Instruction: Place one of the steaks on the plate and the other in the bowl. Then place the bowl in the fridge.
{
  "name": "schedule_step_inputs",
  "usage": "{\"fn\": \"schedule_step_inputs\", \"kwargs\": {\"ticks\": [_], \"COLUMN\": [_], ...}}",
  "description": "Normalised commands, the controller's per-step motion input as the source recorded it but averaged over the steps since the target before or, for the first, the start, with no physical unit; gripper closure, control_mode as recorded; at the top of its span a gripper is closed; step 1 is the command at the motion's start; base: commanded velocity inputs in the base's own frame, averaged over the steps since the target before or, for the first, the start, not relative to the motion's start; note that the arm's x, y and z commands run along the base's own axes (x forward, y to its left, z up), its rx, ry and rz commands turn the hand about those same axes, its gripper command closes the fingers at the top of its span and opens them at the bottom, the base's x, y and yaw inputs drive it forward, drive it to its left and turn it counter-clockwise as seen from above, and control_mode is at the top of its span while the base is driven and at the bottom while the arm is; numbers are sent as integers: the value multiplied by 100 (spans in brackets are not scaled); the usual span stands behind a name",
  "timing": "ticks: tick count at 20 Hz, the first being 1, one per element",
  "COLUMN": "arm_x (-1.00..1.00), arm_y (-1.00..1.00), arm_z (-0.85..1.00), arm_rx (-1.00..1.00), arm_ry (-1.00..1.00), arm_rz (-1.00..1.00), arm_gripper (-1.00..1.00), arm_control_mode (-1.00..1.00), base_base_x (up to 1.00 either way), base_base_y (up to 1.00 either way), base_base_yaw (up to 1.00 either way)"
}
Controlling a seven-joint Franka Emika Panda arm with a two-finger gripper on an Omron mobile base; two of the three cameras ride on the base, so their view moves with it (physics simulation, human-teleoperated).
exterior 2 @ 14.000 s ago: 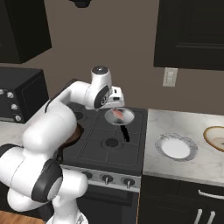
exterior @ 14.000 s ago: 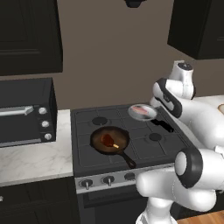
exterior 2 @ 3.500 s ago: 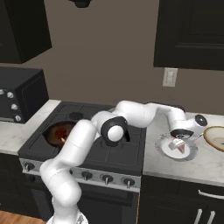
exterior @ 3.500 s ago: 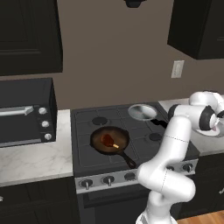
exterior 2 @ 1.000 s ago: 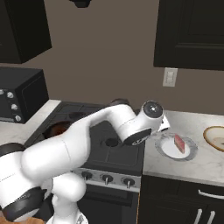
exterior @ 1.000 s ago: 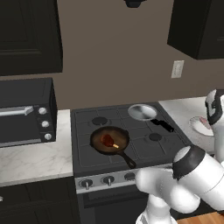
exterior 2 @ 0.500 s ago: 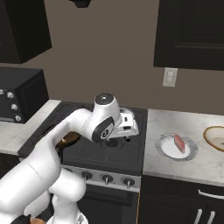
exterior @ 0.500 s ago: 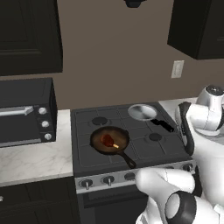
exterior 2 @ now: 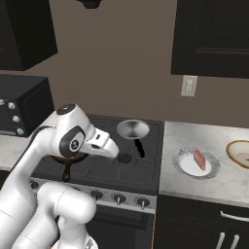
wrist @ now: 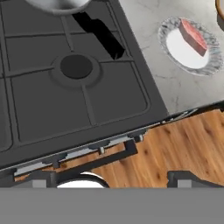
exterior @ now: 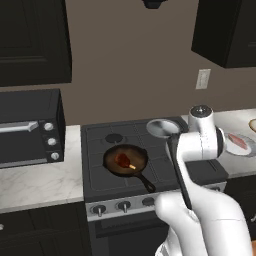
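A pinkish-red steak [exterior 2: 200,159] [wrist: 193,36] [exterior: 240,142] lies on the white plate [exterior 2: 187,165] [wrist: 183,50] on the right counter. In a black skillet [exterior: 112,167] on the stove's front left burner rests the reddish-brown steak [exterior: 123,160]. A beige bowl [exterior 2: 239,153] stands on the counter right of the plate. My gripper [exterior 2: 115,151] [wrist: 113,178] hangs open and empty over the stove's front right part, left of the plate, fingertips [wrist: 33,178] wide apart. The fridge is out of view.
A shiny silver dish [exterior: 162,127] [exterior 2: 133,129] with a black handle [wrist: 100,33] sits on the back right burner. A black microwave [exterior: 30,127] stands on the left counter. Dark cabinets hang above. Wooden floor [wrist: 183,148] shows past the stove's front edge.
The arm has swung left from the plate back over the stove, leaving the pinkish-red steak lying on the plate. The jaws stay open.
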Motion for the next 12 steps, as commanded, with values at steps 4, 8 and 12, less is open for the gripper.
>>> {"fn": "schedule_step_inputs", "kwargs": {"ticks": [4, 8, 12], "arm_x": [2, 16, 13], "arm_y": [91, 69, 53], "arm_z": [14, 2, 0], "arm_rx": [2, 2, 0], "arm_ry": [6, 22, 27], "arm_rz": [-21, 1, 19], "arm_gripper": [-100, -100, -100], "arm_control_mode": [-100, -100, -100], "base_base_x": [0, 0, 0], "base_base_y": [0, 0, 0], "base_base_yaw": [0, 0, 0]}}
